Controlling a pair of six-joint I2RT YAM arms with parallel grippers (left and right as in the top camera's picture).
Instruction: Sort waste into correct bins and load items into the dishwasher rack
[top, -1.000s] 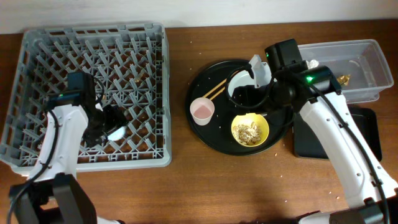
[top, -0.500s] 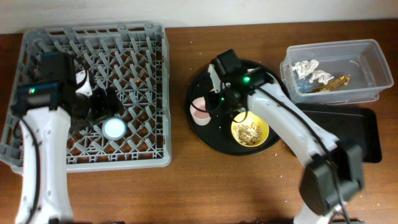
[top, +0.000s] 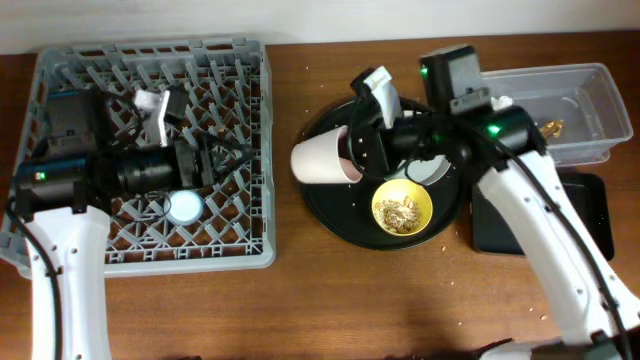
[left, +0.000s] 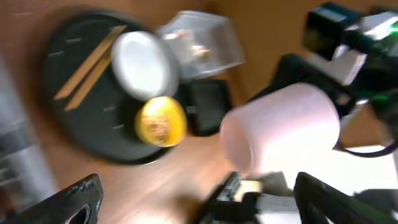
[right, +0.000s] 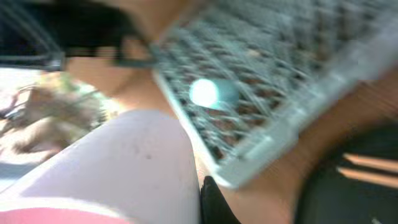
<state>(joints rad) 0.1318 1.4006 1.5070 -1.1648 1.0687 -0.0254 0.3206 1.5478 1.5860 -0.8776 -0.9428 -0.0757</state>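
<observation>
Your right pincer (top: 356, 152) is clenched on the pink cup (top: 322, 158). It holds the cup on its side, in the air over the 9 o'clock rim of the round tray (top: 330, 212). On this tray the bowl (top: 402, 208) sits at 5 o'clock and the plate (top: 432, 172) at 3 o'clock, partly under the arm. The tub (top: 590, 110) lies at 2 o'clock from the tray. Your left pincer (top: 210, 160) is released, with nothing between its fingers, above the rack (top: 250, 257). The blue cup (top: 183, 206) stands in the rack at 7 o'clock from it.
</observation>
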